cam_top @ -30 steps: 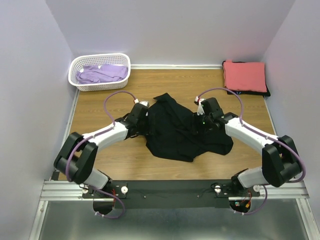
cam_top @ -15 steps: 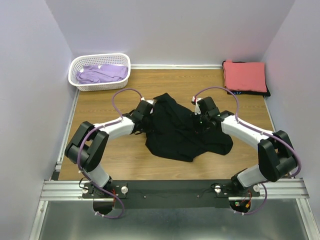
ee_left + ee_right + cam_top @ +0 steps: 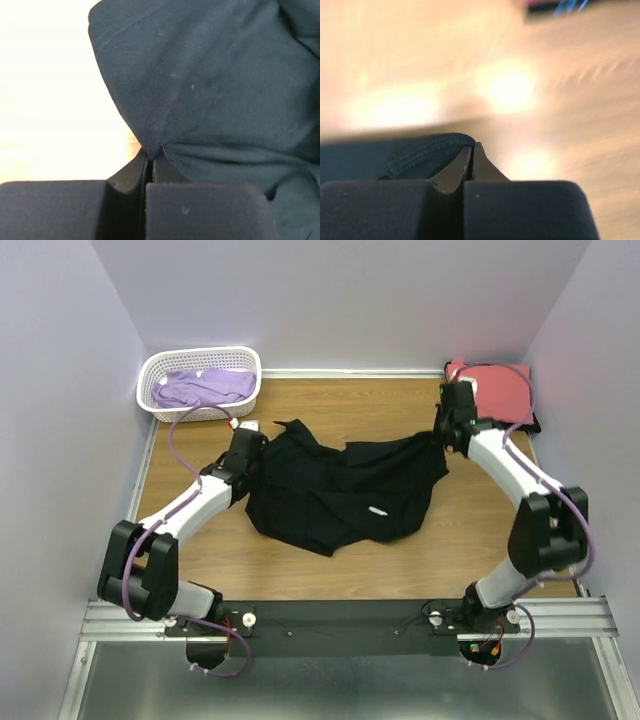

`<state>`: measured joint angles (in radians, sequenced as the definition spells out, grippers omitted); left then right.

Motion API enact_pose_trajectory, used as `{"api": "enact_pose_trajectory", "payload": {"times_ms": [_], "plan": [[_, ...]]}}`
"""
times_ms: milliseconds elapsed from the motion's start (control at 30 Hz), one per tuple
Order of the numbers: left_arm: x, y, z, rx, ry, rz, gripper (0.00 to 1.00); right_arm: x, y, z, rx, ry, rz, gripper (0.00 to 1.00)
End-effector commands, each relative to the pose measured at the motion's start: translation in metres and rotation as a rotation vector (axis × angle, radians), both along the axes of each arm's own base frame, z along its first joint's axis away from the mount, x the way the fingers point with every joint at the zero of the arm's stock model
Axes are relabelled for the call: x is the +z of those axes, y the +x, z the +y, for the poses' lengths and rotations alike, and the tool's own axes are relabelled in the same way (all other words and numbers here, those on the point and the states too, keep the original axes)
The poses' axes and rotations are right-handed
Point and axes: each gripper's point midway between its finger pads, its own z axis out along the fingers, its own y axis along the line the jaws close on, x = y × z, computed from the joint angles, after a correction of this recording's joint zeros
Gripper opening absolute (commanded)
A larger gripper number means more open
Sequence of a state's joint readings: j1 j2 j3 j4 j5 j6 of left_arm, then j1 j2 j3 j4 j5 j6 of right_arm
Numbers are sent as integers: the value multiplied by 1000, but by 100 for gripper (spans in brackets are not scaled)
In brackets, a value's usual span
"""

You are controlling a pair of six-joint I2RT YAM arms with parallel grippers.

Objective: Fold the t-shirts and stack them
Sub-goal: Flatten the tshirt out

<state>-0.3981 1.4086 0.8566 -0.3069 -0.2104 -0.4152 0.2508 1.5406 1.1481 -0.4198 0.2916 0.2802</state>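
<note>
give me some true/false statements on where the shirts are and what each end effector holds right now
1. The left end effector and the right end effector are each shut on an edge of the black t-shirt. True.
2. The lavender t-shirt lies loose outside the basket. False: it is inside the white basket.
3. The coral-red t-shirt lies folded at the far right corner. True.
4. The black t-shirt is folded into a neat square. False: it lies rumpled, spread out between the two end effectors.
</note>
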Motion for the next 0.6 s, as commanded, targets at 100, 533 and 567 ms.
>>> {"api": "enact_pose_trajectory", "payload": {"times_ms": [100, 533, 567], "plan": [[-2, 15, 39, 63, 71, 7, 0, -3, 96, -33, -138, -75, -27, 3], [0, 40, 28, 43, 50, -32, 34, 28, 64, 91, 380, 93, -40, 62], [2, 40, 29, 48, 52, -39, 34, 30, 49, 114, 469, 109, -37, 62]]}}
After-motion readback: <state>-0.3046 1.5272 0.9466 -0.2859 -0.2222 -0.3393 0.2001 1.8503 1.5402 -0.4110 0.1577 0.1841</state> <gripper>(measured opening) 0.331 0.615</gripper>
